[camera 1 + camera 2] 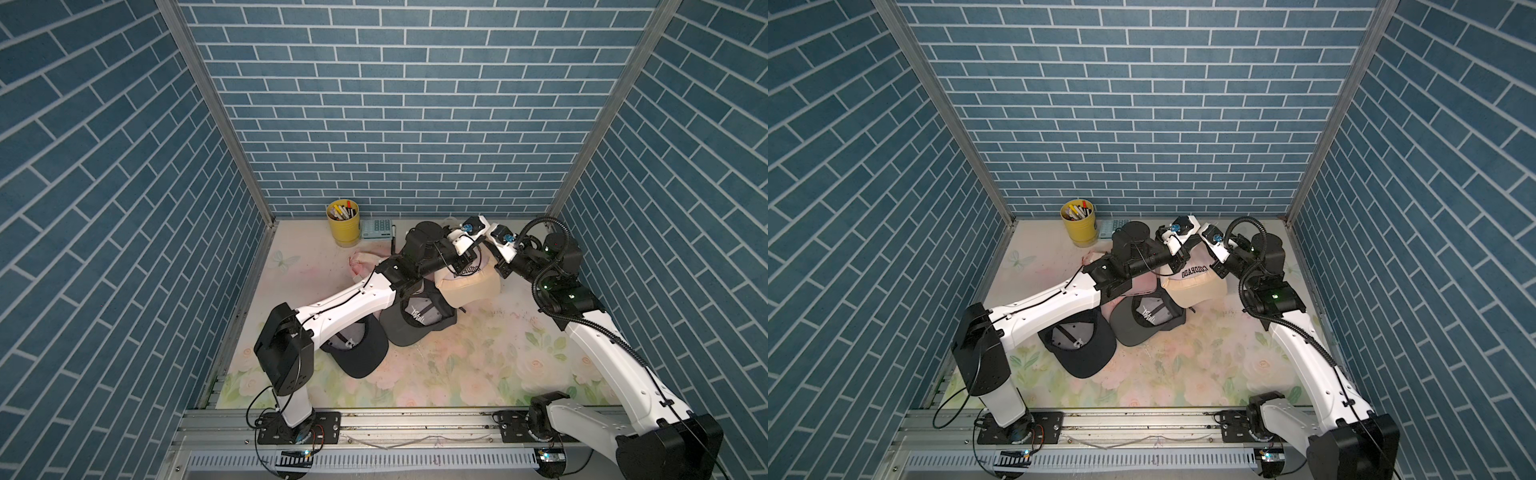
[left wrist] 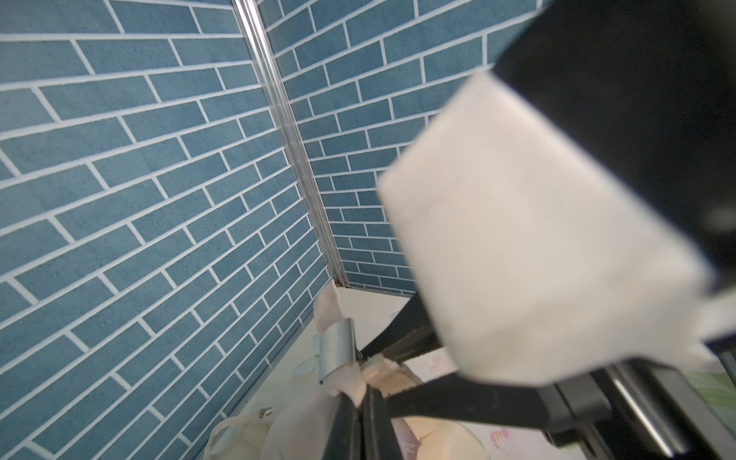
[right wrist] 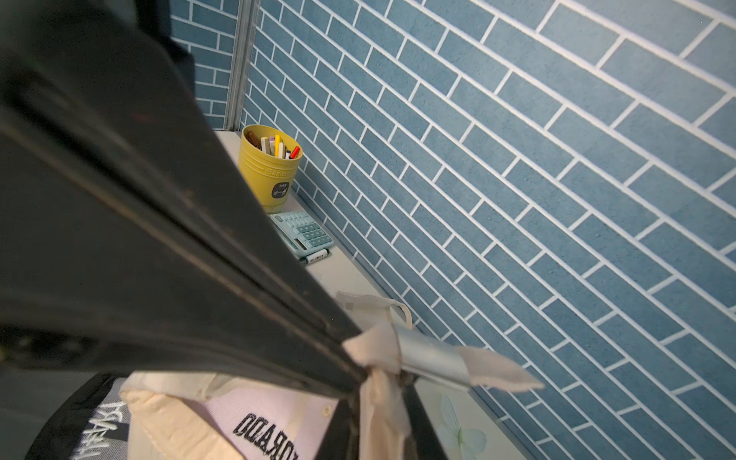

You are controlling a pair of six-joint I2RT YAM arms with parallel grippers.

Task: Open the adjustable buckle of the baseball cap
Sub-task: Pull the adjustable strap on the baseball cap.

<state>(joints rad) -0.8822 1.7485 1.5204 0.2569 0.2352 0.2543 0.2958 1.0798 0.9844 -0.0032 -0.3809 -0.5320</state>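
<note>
Back wall (image 3: 517, 199) close behind jaws; free room on nearer side. L gripper (image 2: 360, 392) clamps cap strap (image 2: 348, 380) by buckle (image 2: 336, 346). R gripper (image 3: 380, 394): jaws slightly apart round strap.

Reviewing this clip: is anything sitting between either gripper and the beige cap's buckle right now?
Nothing visible does. The left gripper is shut on the strap right beside the metal buckle, and the right gripper has its tips at the same strap. The buckle shows uncovered in both wrist views.

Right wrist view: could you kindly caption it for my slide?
Left gripper pinches the cream cap's strap beside its buckle; right gripper parted around it.
</note>
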